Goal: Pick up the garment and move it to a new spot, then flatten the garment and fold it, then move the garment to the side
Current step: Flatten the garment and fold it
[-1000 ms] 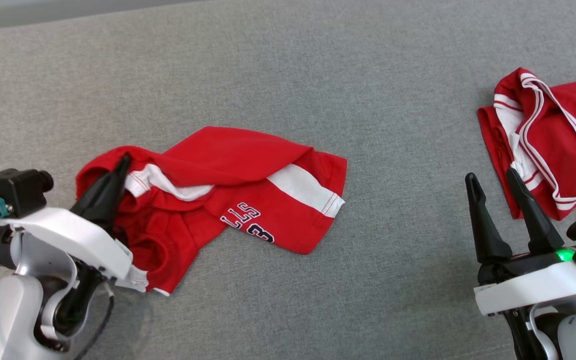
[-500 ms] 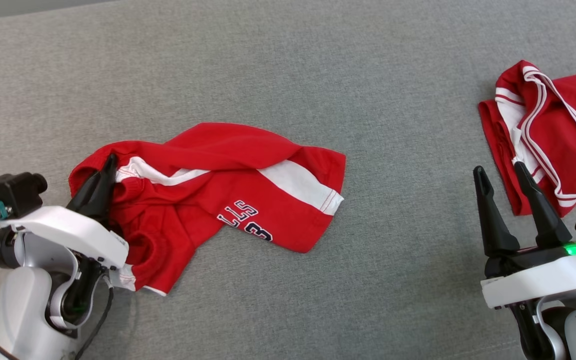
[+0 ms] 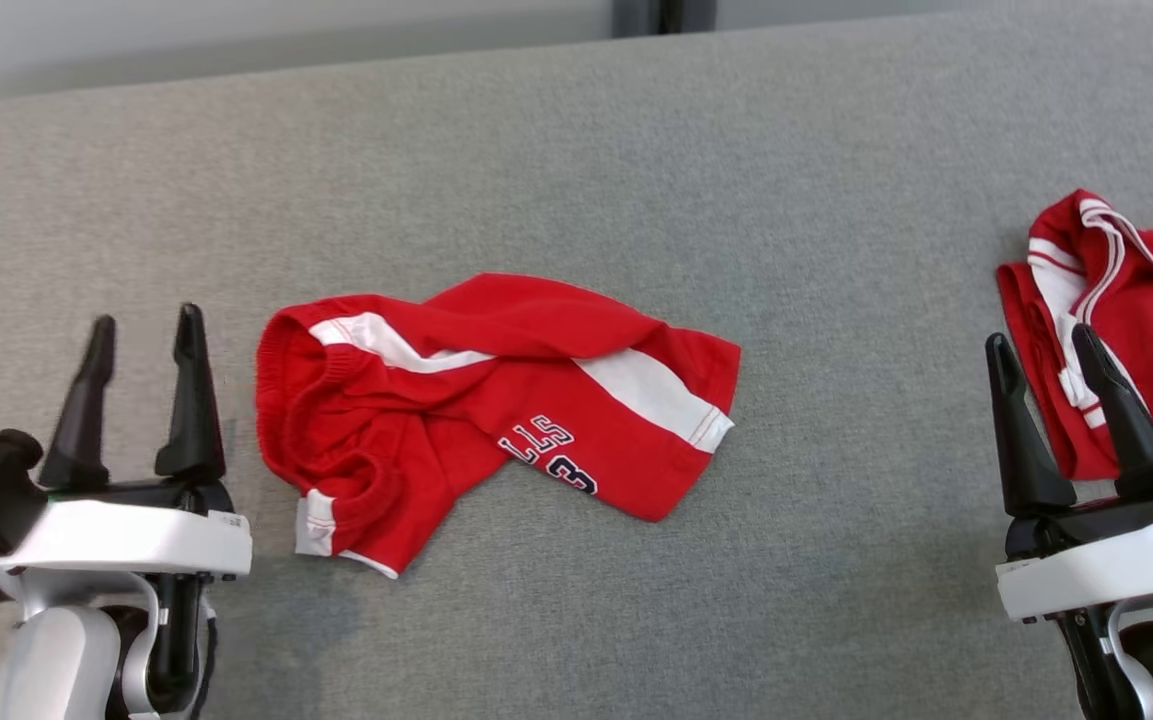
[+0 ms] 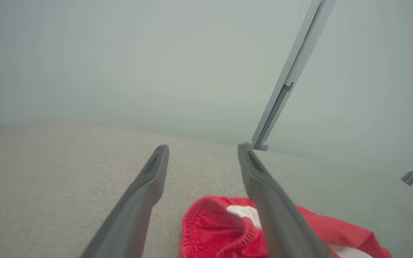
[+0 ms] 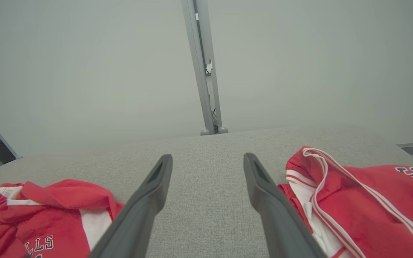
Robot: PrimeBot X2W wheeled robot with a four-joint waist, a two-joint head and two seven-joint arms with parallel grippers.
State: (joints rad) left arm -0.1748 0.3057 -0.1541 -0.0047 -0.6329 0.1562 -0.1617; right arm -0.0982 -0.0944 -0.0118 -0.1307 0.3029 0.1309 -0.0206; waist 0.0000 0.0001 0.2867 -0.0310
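The garment, a pair of red shorts with white side stripes and dark lettering, lay crumpled and half twisted on the grey fabric surface. Its ribbed waistband formed its left edge and a white-banded leg hem its right edge. Just left of the garment's waistband, the left gripper stood with its two dark fingers spread apart and grasped nothing. In the head view a narrow strip of grey showed between its nearer finger and the garment. In the left wrist view that finger crossed in front of the waistband, but the view was hazy, so it could not be told there whether it brushed the elastic. Well to the right of the garment, the right gripper likewise stood with its fingers parted and empty. A second red garment with white piping lay farther right again, partly behind those fingers, and ran off the picture's right edge. A broad open stretch of surface lay between the garment's right hem and the right gripper. Beyond the garment, open surface reached to the far edge below a pale wall, where a grey post stood.
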